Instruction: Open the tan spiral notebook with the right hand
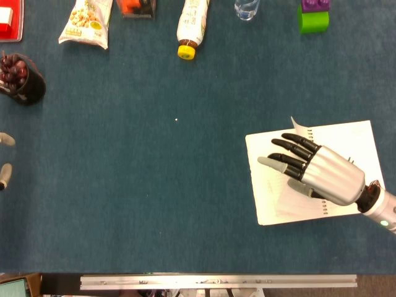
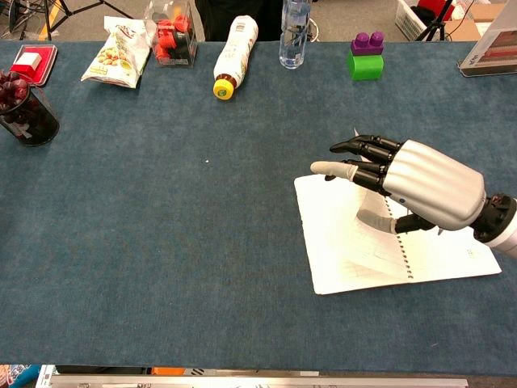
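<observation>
The spiral notebook [image 1: 272, 201] [image 2: 347, 250] lies open and flat at the right of the blue table, white pages up on both sides of its wire spine. My right hand [image 1: 312, 170] [image 2: 404, 182] hovers palm down over the spine and left page, fingers spread and pointing left, holding nothing. A small raised corner of a white page shows at the far edge. My left hand [image 1: 5, 161] shows only as pale fingertips at the left edge of the head view; its state is unclear.
Along the far edge lie a snack bag [image 2: 115, 53], a red item in a clear box [image 2: 171, 36], a bottle with a yellow cap [image 2: 233, 55], a water bottle [image 2: 294, 36] and a green and purple block [image 2: 366, 56]. A dark cup of grapes [image 2: 24, 109] stands at far left.
</observation>
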Action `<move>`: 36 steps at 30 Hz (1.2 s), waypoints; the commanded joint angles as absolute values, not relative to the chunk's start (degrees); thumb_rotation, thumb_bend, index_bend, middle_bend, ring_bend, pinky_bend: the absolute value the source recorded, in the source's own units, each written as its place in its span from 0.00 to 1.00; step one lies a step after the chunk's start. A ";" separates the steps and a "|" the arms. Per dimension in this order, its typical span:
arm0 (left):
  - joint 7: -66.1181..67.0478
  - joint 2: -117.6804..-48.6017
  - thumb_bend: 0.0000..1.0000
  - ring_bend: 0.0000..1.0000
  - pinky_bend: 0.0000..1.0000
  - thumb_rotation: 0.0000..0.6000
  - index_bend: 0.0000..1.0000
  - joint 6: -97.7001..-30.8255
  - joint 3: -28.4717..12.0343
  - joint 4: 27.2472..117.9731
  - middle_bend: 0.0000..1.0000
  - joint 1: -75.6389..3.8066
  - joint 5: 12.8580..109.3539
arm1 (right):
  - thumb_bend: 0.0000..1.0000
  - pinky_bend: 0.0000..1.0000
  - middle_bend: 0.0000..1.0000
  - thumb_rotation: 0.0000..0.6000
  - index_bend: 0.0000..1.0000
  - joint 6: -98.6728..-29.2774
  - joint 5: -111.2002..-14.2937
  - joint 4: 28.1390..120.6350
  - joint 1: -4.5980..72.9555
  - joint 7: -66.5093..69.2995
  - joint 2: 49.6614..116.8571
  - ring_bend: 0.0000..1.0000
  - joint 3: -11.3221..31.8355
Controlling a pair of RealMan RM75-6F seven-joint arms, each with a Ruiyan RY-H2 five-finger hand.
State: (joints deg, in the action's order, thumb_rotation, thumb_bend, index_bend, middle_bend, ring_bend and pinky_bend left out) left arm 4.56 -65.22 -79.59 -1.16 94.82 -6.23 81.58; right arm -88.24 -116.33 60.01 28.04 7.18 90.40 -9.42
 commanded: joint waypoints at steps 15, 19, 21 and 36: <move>3.92 -65.44 0.32 0.16 0.26 1.00 0.37 -80.26 -1.31 94.66 0.11 -6.16 82.17 | 0.33 0.17 0.32 1.00 0.43 -88.85 -112.58 64.28 26.81 2.30 87.82 0.13 -7.54; 3.24 -65.58 0.32 0.16 0.26 1.00 0.36 -81.11 -1.36 94.41 0.12 -5.94 82.82 | 0.33 0.17 0.32 1.00 0.47 -86.20 -107.60 69.27 23.80 -2.14 84.49 0.13 -7.49; 3.23 -65.62 0.32 0.16 0.26 1.00 0.36 -81.09 -1.34 94.28 0.12 -5.94 82.83 | 0.33 0.17 0.32 1.00 0.47 -84.81 -104.91 71.32 22.48 -4.66 83.07 0.13 -7.14; 3.21 -65.76 0.32 0.16 0.26 1.00 0.36 -81.10 -1.38 94.02 0.12 -5.91 82.79 | 0.33 0.17 0.27 1.00 0.48 -79.72 -85.62 84.56 13.13 -26.00 73.83 0.13 -3.85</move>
State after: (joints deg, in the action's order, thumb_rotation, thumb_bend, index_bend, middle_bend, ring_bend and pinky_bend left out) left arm 3.22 -65.76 -81.10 -1.38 94.03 -5.91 82.79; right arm -80.36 -88.06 82.27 14.91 -23.48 75.29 -4.55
